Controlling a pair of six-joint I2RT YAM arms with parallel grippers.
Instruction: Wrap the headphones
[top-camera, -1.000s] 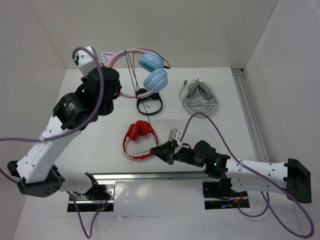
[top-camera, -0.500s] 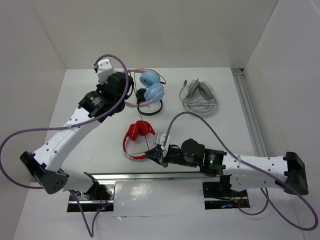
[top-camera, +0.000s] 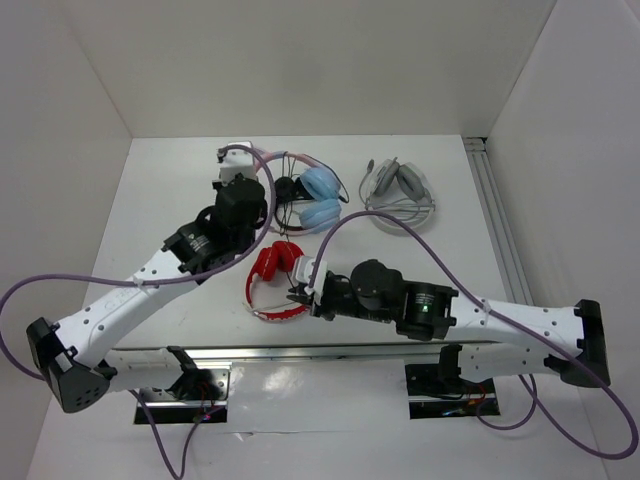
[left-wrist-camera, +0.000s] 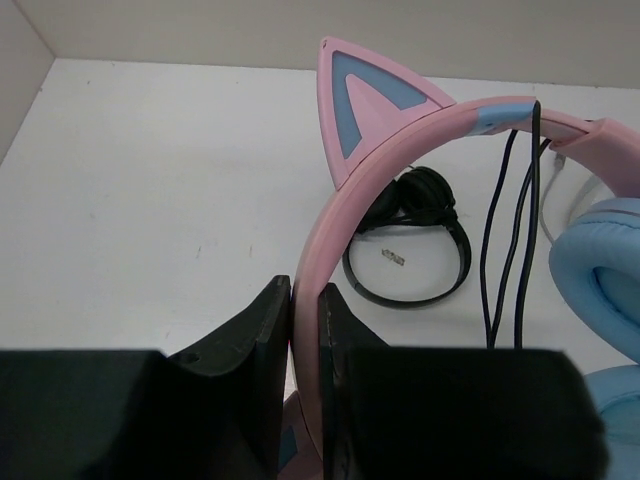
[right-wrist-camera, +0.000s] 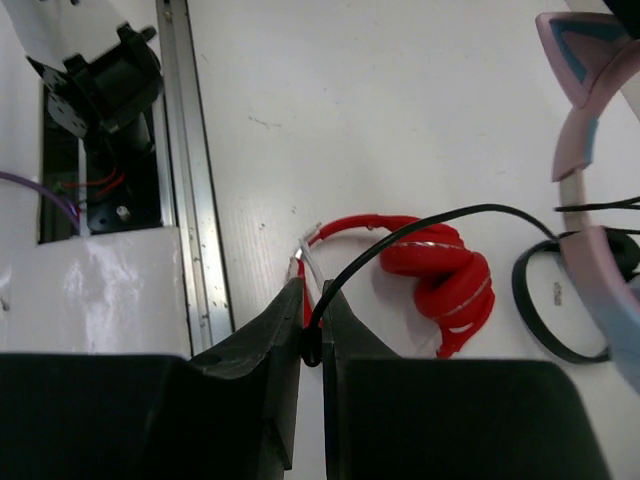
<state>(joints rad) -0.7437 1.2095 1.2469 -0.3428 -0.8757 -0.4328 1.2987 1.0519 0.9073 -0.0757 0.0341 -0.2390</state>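
- From above: a white table (top-camera: 170, 200) is boxed in by plain white walls (top-camera: 330, 60) at the back and on both sides. A metal rail (top-camera: 503, 235) runs along its right edge.
- Four pairs are in sight. The headphones (top-camera: 322, 186), with pink band and blue cups, are at the back centre. A small black pair (top-camera: 287, 190) is just beside them, a grey-white pair (top-camera: 398, 188) is to their right, and a red pair (top-camera: 275, 268) is nearer the bases.
- Two arms reach in: the left arm (top-camera: 130, 295) toward the headphones, the right arm (top-camera: 500, 325) toward the red pair.
- Left wrist: the left hand (left-wrist-camera: 305, 298) is clenched on the pink headband below one cat ear. Dark strands of cable hang over the band further along, and the black pair lies on the table beyond.
- Right wrist: the right hand (right-wrist-camera: 311, 292) pinches the thin black cable (right-wrist-camera: 400, 225) between its fingertips, high above the red pair's end. The cable arcs away to the headphones at the right edge of the view.
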